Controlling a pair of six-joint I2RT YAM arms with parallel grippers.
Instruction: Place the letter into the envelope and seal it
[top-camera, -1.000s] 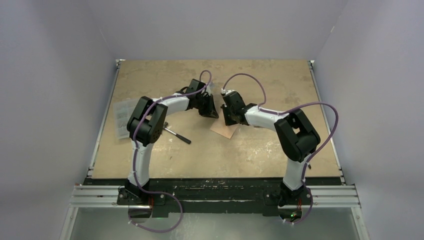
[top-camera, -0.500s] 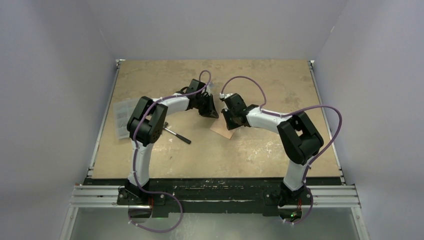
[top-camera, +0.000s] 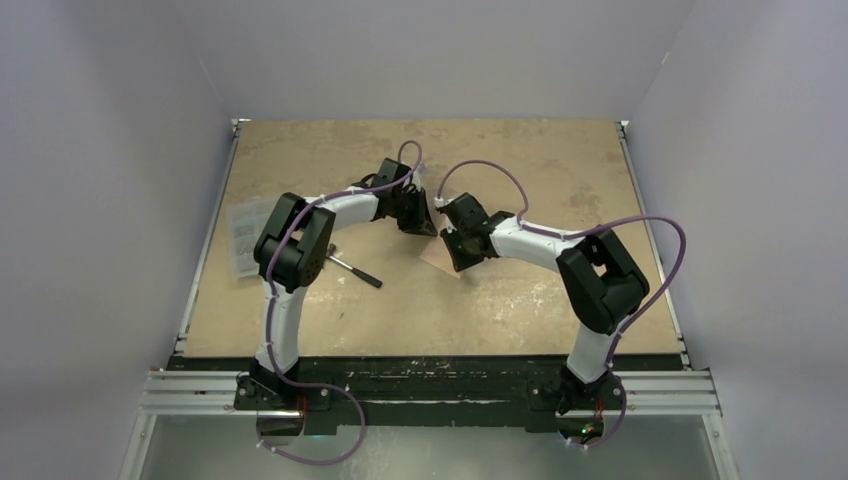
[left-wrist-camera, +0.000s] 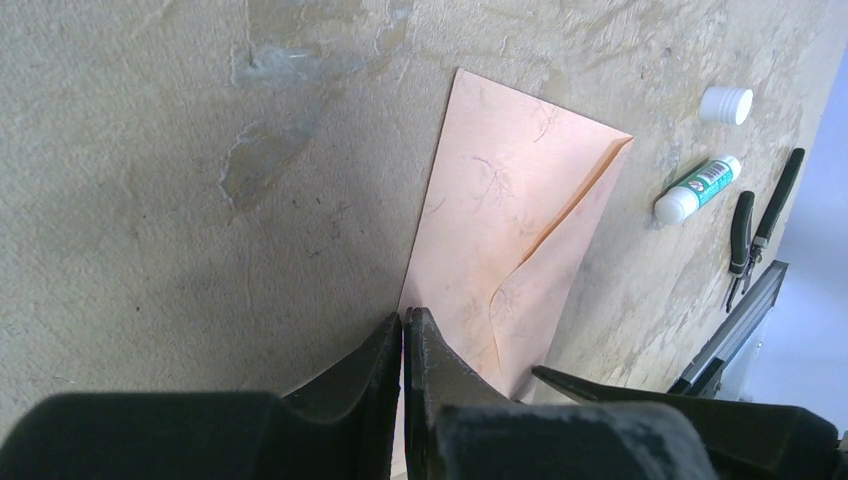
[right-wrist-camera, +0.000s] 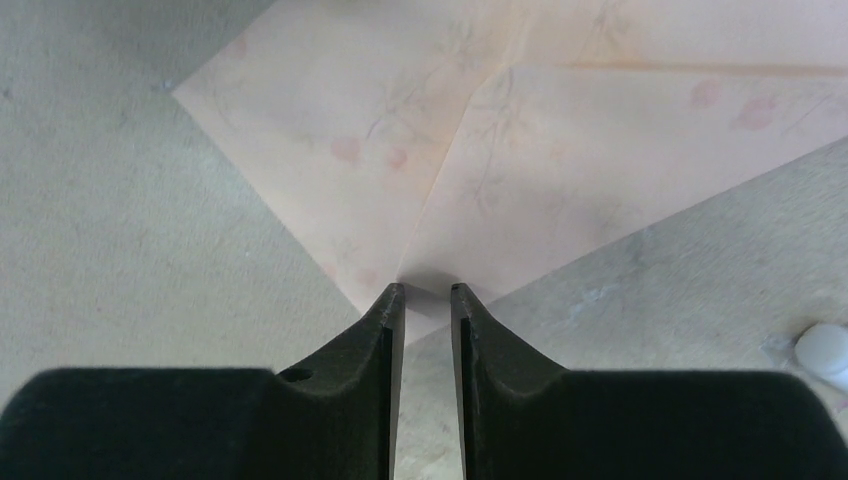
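The envelope (left-wrist-camera: 510, 220) lay flat on the table (top-camera: 330, 300), flap (right-wrist-camera: 600, 150) folded down; the letter was out of sight, likely inside. Thin, limp paper, light and quick to skid: best pinned or nipped at a corner. Left gripper (left-wrist-camera: 402, 330) was closed partway along the envelope's left edge; right gripper (right-wrist-camera: 427, 295) stood slightly parted at a near corner. A second before, the right wrist sat farther up the table; the left hadn't moved.

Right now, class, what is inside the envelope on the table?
Nothing inside shows. The envelope lies flat with its pointed flap folded down over the opening, covering any contents. No separate letter shows in any view; whether it is inside cannot be told.
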